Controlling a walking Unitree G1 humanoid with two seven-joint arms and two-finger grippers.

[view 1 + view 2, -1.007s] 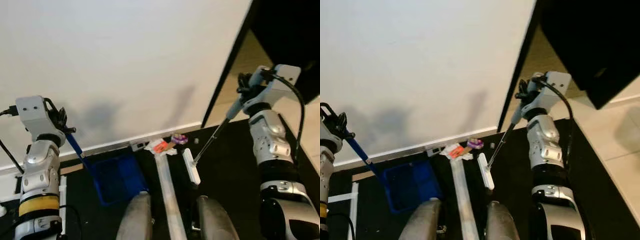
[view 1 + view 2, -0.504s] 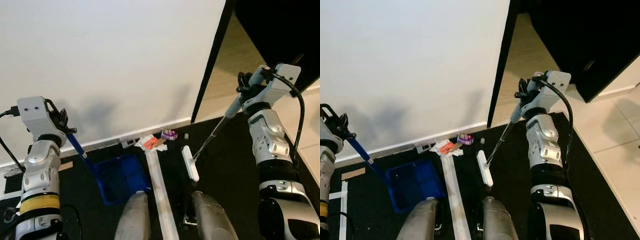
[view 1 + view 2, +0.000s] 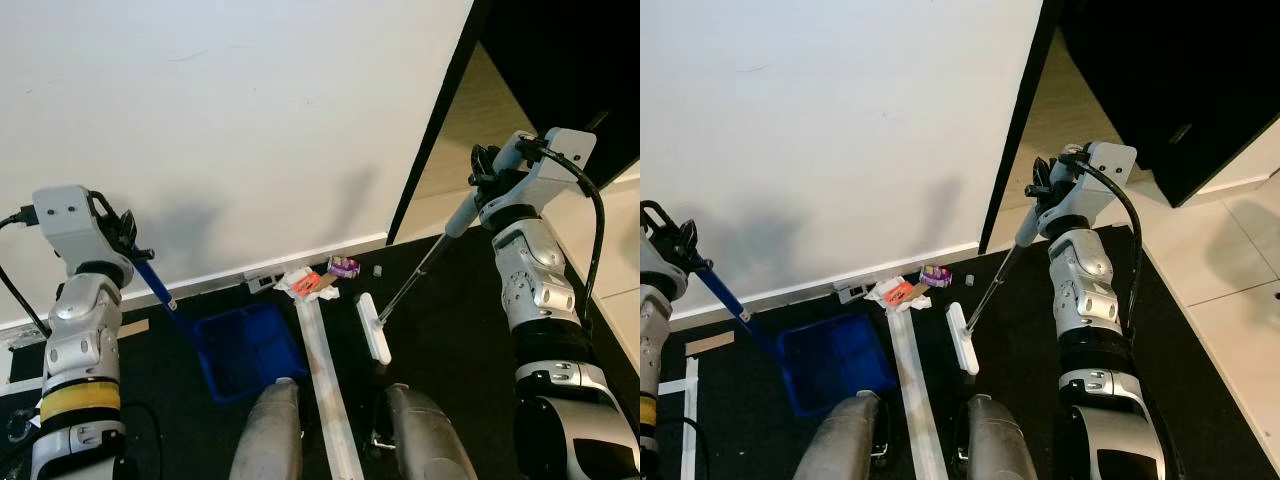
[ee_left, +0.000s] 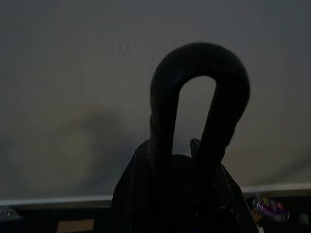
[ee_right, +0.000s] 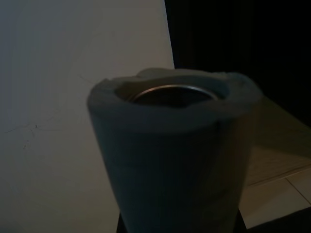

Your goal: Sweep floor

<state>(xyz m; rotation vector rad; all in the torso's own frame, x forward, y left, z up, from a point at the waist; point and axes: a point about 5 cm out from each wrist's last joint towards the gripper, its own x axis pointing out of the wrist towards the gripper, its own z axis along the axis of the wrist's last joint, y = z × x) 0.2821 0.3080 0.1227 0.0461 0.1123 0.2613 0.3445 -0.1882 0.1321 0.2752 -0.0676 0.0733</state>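
Observation:
My left gripper (image 3: 124, 246) is shut on the blue handle (image 3: 155, 287) of a blue dustpan (image 3: 248, 350), which rests on the black floor near the wall. The handle's dark loop end (image 4: 199, 92) shows in the left wrist view. My right gripper (image 3: 489, 177) is raised at the right, shut on the grey grip (image 5: 175, 145) of a broom. Its thin pole (image 3: 415, 280) slants down to the white broom head (image 3: 375, 328) on the floor. A small heap of litter (image 3: 308, 283) of white and orange scraps, with a purple piece (image 3: 343, 266), lies by the skirting between dustpan and broom head.
A white wall (image 3: 230, 120) stands ahead, with a dark door frame (image 3: 440, 110) and a doorway onto a lighter floor at the right. A pale strip (image 3: 325, 380) runs along the black floor between my legs (image 3: 270, 430). White tiles (image 3: 1230, 330) lie at the far right.
The whole picture has shifted as the camera turned. Both grippers keep their holds, and the dustpan is now closer to the litter, while the broom head stays about where it was relative to it.

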